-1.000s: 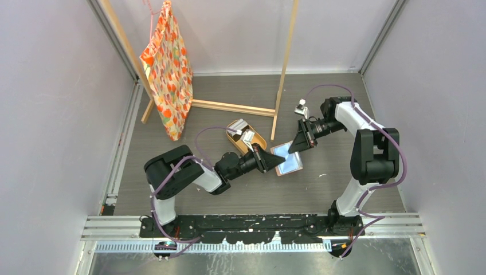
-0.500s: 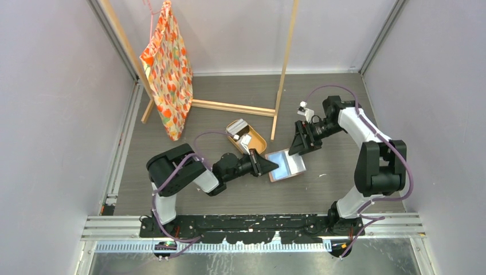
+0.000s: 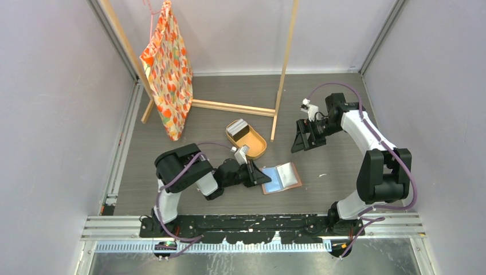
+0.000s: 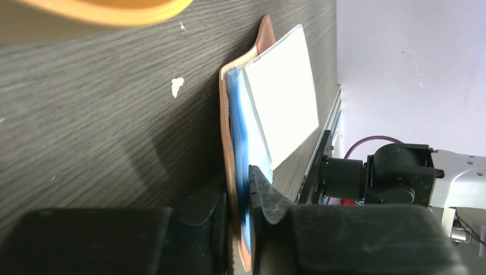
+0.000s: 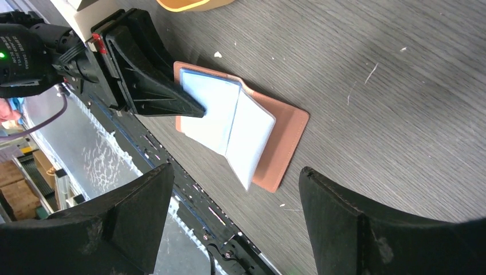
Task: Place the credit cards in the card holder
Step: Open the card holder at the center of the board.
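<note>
Near side of tray (image 3: 256,150), twd arm bases: card holder (image 3: 285,177) lies open on table (image 3: 172,166), pockets up, close to tray but not touching.
Holder detail: salmon leather outside, pale blue/white pocket leaves inside; one leaf stands up a bit at the fold. No card visibly slotted, tho can't be sure w/ glossy leaves.
L gripper (image 4: 240,195): at holder's edge on tray side, fingers narrow, pinching leather + blue leaf together. Looks like it's anchoring the holder.
R gripper (image 3: 302,141): right of tray, well apart from it and from holder, above table. Fingers wide, nothing betw them.
Credit cards (image 3: 239,129): grey/white stack sitting in far end of tray, judging by top view; too small to count.
Step in hand (judgement): holder opened + steadied, card fetch not yet begun. Early stage of the task.
Next move calls for: L arm to let go of holder, go over to tray, take one card by its thin edge w/ a narrow grip, carry it to near side of tray, line it up w/ a pocket mouth at a shallow angle.
</note>
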`<state>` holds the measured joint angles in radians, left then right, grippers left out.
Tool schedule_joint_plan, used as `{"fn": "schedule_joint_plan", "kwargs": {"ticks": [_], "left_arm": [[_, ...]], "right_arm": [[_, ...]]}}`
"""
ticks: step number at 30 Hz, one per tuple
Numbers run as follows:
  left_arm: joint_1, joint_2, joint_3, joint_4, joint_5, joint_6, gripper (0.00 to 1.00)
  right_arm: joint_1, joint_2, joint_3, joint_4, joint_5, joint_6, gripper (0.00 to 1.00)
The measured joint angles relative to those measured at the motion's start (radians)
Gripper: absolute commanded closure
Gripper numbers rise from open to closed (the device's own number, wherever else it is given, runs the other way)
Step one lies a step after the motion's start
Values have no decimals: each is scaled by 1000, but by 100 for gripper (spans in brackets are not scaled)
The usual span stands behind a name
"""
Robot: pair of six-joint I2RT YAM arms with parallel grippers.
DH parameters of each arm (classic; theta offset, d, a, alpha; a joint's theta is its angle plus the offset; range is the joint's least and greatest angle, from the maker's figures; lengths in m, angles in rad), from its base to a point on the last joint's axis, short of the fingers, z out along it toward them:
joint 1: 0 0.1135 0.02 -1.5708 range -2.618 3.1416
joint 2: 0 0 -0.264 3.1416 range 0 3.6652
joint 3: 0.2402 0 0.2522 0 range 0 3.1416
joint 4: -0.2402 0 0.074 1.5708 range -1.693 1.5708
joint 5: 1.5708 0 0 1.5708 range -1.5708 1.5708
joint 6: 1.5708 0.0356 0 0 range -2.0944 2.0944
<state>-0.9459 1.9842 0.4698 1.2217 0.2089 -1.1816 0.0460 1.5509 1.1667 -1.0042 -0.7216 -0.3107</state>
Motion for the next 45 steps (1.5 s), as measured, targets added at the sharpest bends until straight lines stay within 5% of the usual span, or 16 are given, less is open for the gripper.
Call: {"fn": "schedule_joint_plan", "kwargs": {"ticks": [6, 17, 23, 26, 36, 45], "left_arm": [[0, -155, -25, -195, -32, -5, 48], [-5, -616, -23, -833, -150, 198, 40], [-5, -845, 178, -1257, -276, 511, 1], [2, -883, 307, -1372, -323, 672, 0], [82, -718, 612, -1636, -347, 1088, 0], [158, -543, 731, -1699, -303, 1213, 1]], "right_arm": [[3, 0, 0, -3, -10, -6, 16], [3, -49, -2, -6, -8, -41, 16], [3, -219, -10, 6, 11, -92, 14], [3, -319, -3, 14, 6, -121, 1], [5, -302, 68, 8, -167, -231, 0], [6, -248, 61, 43, -118, -172, 0]]}}
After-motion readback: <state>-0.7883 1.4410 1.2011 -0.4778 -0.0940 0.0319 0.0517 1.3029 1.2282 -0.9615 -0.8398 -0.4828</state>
